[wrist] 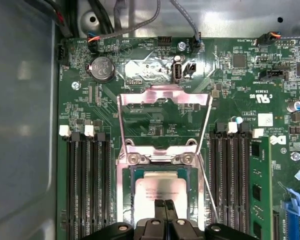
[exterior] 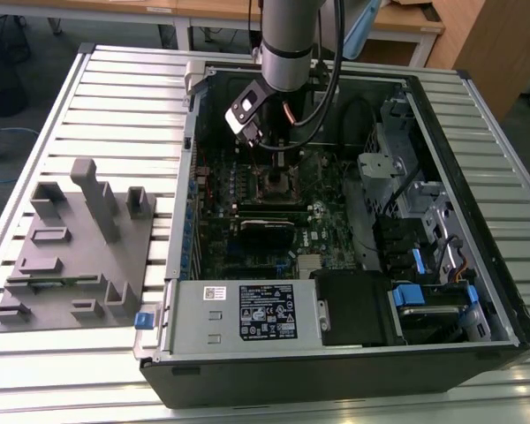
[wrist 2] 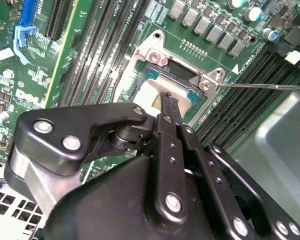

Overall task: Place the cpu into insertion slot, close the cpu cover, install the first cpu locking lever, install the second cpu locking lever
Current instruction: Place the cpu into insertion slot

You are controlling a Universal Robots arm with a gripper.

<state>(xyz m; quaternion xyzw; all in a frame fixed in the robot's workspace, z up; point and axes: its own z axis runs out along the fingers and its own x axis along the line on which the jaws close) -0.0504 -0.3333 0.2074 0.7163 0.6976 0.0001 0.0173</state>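
Inside the open computer case (exterior: 336,375), which lies on the slatted tabletop (exterior: 115,97), the arm (exterior: 287,35) reaches down over the socket area of the motherboard (exterior: 247,199). In the exterior view the socket is largely masked by the wrist and its cables.

In both wrist views the gripper (wrist: 163,204) (wrist 2: 166,97) is seen closed, with no gap between its fingertips. The tips lie over the middle of the cpu (wrist: 162,186) (wrist 2: 151,91); whether they press on its metal top cannot be told. The cpu is seated flat in the socket, and its near edge is cut off by the gripper body in the first wrist view.

The cpu cover (wrist: 163,96) is raised on its hinge, not closed, and the board is seen through its square window. A thin wire lever (wrist: 208,195) (wrist 2: 260,86) is seen beside the socket; in the second wrist view it runs out of the picture.

The socket is flanked on both sides by memory slots (wrist: 85,185). Beyond one bank a blurred grey surface (wrist: 20,125) is seen that cannot be identified.

In the exterior view a drive cage (exterior: 389,168) stands to the exterior view's right of the socket, with open board between them. The power-supply box (exterior: 247,314) occupies the near edge of the case. A grey fixture (exterior: 79,256) lies on the tabletop to the exterior view's left, close beside the case.
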